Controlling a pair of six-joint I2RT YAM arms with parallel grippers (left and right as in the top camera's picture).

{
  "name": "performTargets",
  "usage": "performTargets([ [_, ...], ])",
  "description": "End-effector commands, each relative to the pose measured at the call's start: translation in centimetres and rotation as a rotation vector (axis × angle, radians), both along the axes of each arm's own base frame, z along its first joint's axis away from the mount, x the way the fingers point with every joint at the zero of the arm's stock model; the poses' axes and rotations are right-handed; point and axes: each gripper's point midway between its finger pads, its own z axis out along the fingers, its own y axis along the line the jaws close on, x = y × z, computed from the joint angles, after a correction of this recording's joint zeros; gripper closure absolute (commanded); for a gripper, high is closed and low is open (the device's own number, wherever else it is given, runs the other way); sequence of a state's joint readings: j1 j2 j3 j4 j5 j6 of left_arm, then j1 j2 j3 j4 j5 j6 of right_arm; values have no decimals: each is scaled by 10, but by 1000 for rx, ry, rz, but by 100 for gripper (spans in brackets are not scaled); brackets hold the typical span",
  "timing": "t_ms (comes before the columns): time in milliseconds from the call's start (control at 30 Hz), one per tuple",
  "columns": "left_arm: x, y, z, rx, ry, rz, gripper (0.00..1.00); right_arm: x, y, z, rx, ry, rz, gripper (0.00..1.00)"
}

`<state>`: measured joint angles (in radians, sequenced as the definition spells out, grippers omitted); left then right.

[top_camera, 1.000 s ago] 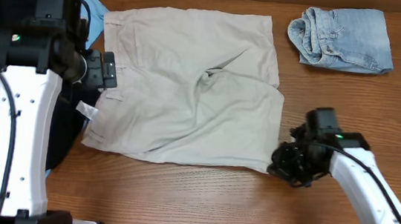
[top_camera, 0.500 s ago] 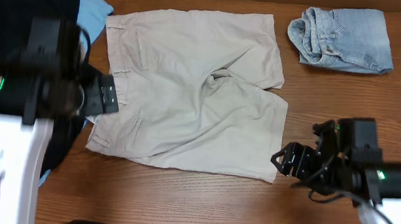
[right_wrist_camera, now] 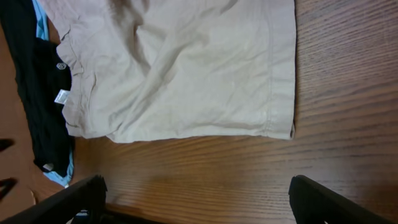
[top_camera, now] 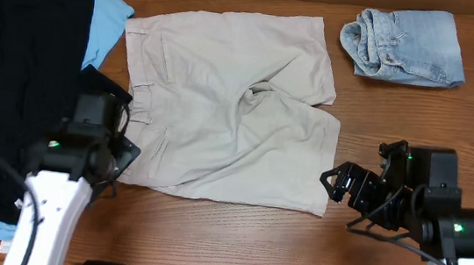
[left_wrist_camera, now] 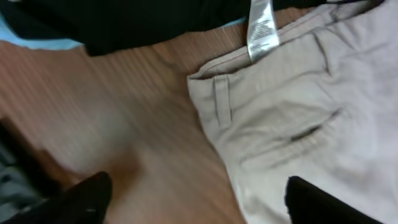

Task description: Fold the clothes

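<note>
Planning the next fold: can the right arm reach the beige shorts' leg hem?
Probably yes: the right gripper hangs just beside the leg hem of the beige shorts, jaws open, nothing lying between.

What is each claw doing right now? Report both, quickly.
Left claw: open, holding nothing, above the waistband corner of the shorts.
Right claw: open, holding nothing, just off the shorts' hem.
</note>
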<state>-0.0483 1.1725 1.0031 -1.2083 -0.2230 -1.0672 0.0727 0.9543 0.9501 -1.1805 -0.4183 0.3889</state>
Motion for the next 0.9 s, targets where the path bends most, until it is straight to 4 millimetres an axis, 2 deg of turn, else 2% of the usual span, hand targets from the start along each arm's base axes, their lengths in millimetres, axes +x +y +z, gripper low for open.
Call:
performTargets([
  [0, -2, 6, -33, 20, 30, 119, 14, 6, 0, 1, -1, 11, -5, 4],
  [67, 0, 7, -55, 18, 56, 155, 14, 8, 0, -4, -2, 37, -5, 5],
  [167, 4, 6, -77, 17, 91, 172, 13, 10, 0, -10, -5, 66, -6, 5],
  [500, 22, 3, -129, 16, 179, 171, 12, 12, 2, -22, -17, 121, 5, 7],
  [567, 21, 3, -136, 17, 199, 170, 13, 11, 5, -24, -19, 130, 17, 11],
  [600, 20, 3, -138, 19, 209, 168, 20, 10, 7, -25, -19, 136, 23, 15],
  [667, 18, 3, -143, 21, 229, 167, 48, 9, 9, -27, -27, 149, 27, 16],
  [733, 17, 4, -145, 24, 244, 157, 66, 9, 8, -32, -52, 177, -14, 17],
  [767, 16, 4, -146, 25, 248, 151, 72, 8, 7, -34, -68, 188, -34, 18],
  [800, 16, 4, -146, 25, 250, 145, 83, 8, 6, -36, -86, 197, -50, 18],
  [833, 16, 4, -146, 26, 250, 145, 89, 8, 4, -39, -108, 209, -76, 19],
  [867, 16, 4, -146, 26, 250, 145, 91, 7, 3, -42, -126, 220, -99, 20],
])
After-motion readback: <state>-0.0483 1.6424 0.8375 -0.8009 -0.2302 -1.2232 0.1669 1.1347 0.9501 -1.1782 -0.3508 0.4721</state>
